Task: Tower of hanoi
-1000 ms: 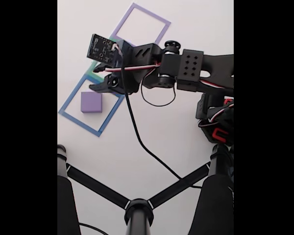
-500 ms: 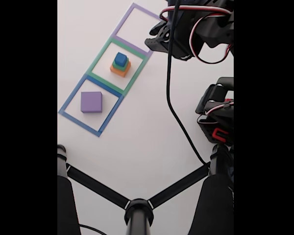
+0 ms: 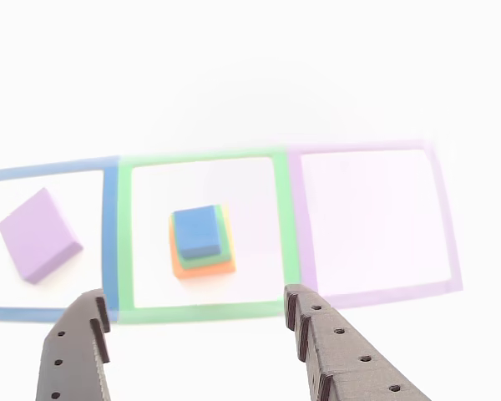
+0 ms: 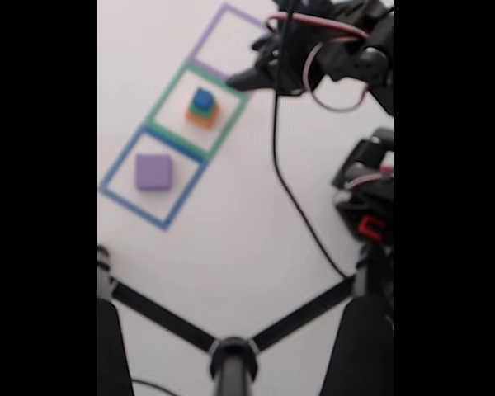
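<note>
A small matte blue cube (image 3: 196, 231) sits on top of a green cube (image 3: 220, 250), which sits on a wider flat orange square block (image 3: 202, 267), the three forming a short stepped stack inside the green taped square outline (image 3: 201, 158) on the white table (image 3: 250, 75); in the fixed view the same stack (image 4: 202, 107) stands in the middle outline of the diagonal row. The largest piece, a flat matte purple square block (image 3: 37, 234), lies alone and turned at an angle inside the blue taped square outline (image 3: 48, 165), well apart from the stack, also seen in the fixed view (image 4: 153, 172). The purple taped square outline (image 3: 363, 149) lies on the other side of the green one. The dark gripper (image 3: 196, 313) hangs above the near edge of the green outline with its jaws spread wide and nothing between them, the two fingers (image 3: 338, 355) framing the stack without touching it. In the blurred fixed view the black arm (image 4: 330, 49) reaches in from the upper right, and a black cable (image 4: 293, 198) trails down across the table.
</note>
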